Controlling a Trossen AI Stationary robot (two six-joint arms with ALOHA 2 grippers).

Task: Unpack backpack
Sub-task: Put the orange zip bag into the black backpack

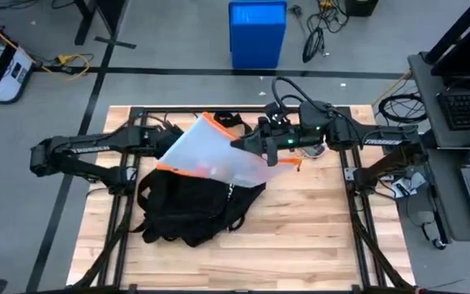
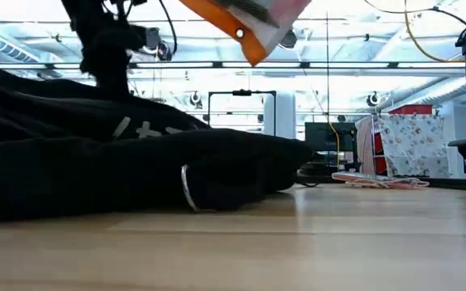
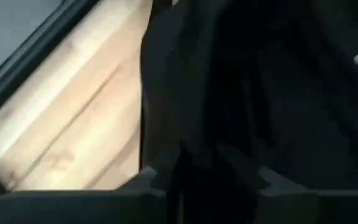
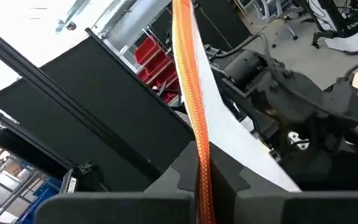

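R gripper (image 4: 201,171) is clamped on the orange-trimmed edge of a translucent pouch (image 1: 206,155); in the R wrist view the orange edge (image 4: 188,87) runs straight up out from between the two dark fingers. In the high view the pouch hangs in the air, lifted over the table's far half, above the backpack's top end. The low view shows only its orange corner up at the top, well clear of the wood.

L gripper (image 3: 197,180) is down against the backpack (image 1: 190,208); the L wrist view shows black fabric running down between its fingers, so it looks pinched on the bag, prob. pinning it while the other arm pulls.

Backpack lies slumped flat on the wooden table (image 1: 317,245), left of centre, white lettering just visible on its side.

Step in hand, as I read it: another item is out of the bag and held aloft. Next move needs the R arm to carry the pouch sideways to bare wood on its own side, away from the backpack, lower it, then let go. Pouch is floppy, so expect it to sag and swing; keep the L hold on the bag.
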